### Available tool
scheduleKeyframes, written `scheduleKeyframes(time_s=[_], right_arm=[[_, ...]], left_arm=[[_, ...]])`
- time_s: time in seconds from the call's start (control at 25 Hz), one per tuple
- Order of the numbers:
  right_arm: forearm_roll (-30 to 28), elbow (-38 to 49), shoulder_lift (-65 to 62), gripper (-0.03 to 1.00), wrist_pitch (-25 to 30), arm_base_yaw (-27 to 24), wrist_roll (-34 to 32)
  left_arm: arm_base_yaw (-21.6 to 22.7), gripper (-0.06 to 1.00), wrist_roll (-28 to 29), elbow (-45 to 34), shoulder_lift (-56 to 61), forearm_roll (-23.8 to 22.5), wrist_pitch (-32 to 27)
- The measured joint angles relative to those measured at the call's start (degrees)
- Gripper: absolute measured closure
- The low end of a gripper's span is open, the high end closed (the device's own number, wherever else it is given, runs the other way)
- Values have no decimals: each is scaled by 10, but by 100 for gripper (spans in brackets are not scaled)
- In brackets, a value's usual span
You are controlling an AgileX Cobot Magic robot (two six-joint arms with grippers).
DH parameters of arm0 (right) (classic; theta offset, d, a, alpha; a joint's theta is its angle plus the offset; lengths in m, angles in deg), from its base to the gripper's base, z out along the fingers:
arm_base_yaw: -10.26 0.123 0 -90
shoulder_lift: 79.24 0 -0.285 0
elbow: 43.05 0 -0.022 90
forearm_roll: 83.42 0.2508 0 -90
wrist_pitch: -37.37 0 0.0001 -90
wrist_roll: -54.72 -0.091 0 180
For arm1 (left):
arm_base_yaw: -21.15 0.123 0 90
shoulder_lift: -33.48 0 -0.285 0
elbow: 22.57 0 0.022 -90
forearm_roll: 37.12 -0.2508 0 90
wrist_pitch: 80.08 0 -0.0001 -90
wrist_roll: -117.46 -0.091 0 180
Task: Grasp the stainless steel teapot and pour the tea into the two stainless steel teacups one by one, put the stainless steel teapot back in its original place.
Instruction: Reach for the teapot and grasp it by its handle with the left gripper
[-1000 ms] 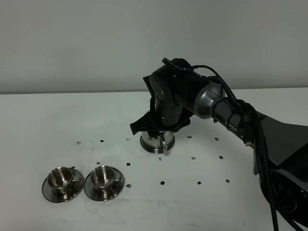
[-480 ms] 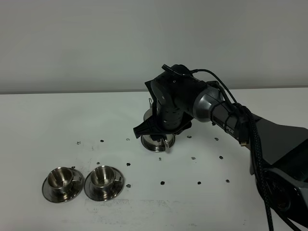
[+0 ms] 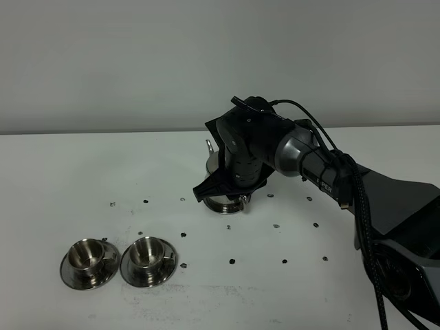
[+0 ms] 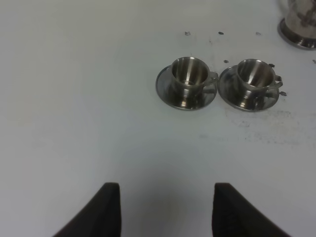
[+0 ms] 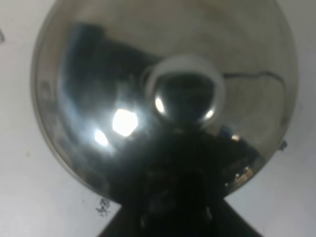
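Right hand (image 3: 232, 194) clenched on stainless steel teapot (image 3: 218, 204), pot standing on desk (image 3: 69, 172), mid-back. Left hand (image 4: 166, 192) released, empty, above desk near two stainless steel teacups (image 4: 190, 74) side by side on saucers (image 4: 170, 94), front-left.

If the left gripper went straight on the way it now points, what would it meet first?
Probably the bare white table, short of the two stainless steel teacups; nothing else shows between the left gripper and them. Depth is hard to judge.
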Motion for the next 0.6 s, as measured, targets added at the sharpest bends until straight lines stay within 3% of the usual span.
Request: scheduleKeyframes(time_s=[0.6], right_arm=[[-1, 0, -6, 76, 14, 0, 53]], left_arm=[[0, 46, 0, 0, 0, 0, 0]])
